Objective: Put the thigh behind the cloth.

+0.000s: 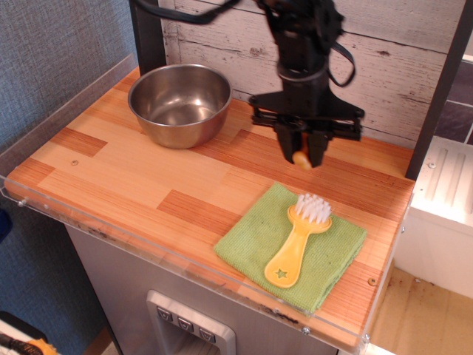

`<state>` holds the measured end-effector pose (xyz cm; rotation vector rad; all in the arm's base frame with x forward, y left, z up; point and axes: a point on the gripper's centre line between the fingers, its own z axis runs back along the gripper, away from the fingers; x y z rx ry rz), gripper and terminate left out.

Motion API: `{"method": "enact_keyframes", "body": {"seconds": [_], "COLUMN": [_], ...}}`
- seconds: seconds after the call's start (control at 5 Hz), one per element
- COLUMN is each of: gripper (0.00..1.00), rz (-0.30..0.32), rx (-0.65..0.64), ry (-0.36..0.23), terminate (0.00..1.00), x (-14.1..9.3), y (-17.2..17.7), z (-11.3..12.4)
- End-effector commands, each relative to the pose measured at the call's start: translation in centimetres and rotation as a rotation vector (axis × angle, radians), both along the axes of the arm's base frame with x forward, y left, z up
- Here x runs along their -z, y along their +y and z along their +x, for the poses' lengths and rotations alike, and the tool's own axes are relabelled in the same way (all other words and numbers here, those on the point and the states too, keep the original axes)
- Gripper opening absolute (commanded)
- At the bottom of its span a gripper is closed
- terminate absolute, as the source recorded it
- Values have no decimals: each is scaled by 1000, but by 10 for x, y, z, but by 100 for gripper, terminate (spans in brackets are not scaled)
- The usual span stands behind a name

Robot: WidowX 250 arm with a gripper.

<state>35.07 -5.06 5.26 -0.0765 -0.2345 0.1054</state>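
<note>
One black hand (302,151) hangs above the wooden surface (148,174), clenched on the thigh (301,157); beyond the green cloth (255,240); a yellow brush (295,244) lies on that cloth.

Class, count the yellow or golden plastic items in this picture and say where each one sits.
2. The yellow brush lies on the green cloth at the front right. The thigh hangs in the gripper above the counter behind the cloth, mostly hidden by the fingers.
</note>
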Motion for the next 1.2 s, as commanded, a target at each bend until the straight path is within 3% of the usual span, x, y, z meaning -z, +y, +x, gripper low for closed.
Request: {"method": "enact_keyframes", "body": {"seconds": [0.0,0.2,0.4,0.8,1.0], "gripper": [0,0,100,100,100], "rz": [-29,-19,-1,-13,-24], "rx": [4,48,75,109,134], "ry": [-15,11,44,29,-14], "terminate": [0,0,0,0,0], "x": [17,30,34,18,-14], "y": [-25,-37,-43,-44,-40], "z": [28,38,36,36,30]}}
